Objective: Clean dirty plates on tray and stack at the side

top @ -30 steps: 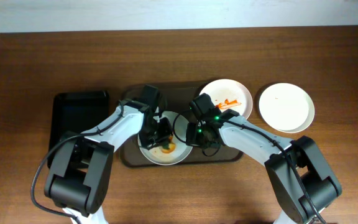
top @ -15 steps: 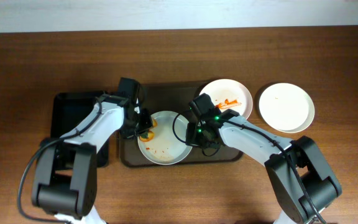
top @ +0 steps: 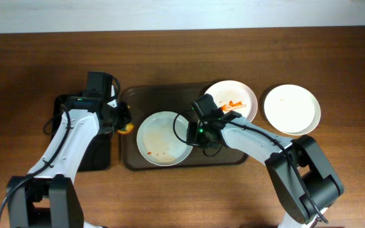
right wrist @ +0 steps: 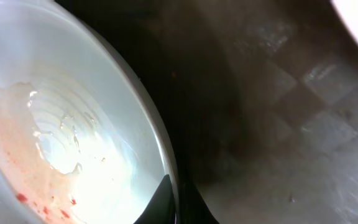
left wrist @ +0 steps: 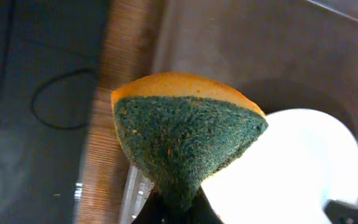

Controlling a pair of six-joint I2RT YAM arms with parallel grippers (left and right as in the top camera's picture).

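The brown tray [top: 163,96] holds a white plate [top: 163,138] with a few red specks left near its lower left. My right gripper [top: 192,130] is shut on this plate's right rim; the right wrist view shows the fingers [right wrist: 173,200] pinching the rim of the wet, faintly red-smeared plate [right wrist: 73,124]. My left gripper [top: 123,121] is shut on an orange and green sponge [left wrist: 185,143], held over the tray's left edge, off the plate [left wrist: 291,168]. A sauce-streaked plate [top: 232,101] sits at the tray's upper right. A plain white plate [top: 291,109] lies on the table to the right.
A smaller black tray [top: 75,107] lies left of the brown tray, under my left arm; it also shows in the left wrist view [left wrist: 36,93]. A strip of wooden table [left wrist: 120,93] separates the two trays.
My left gripper has drawn the sponge leftward off the middle plate to the tray's left edge. A faint orange-red smear on that plate remains. The right gripper has kept its hold.
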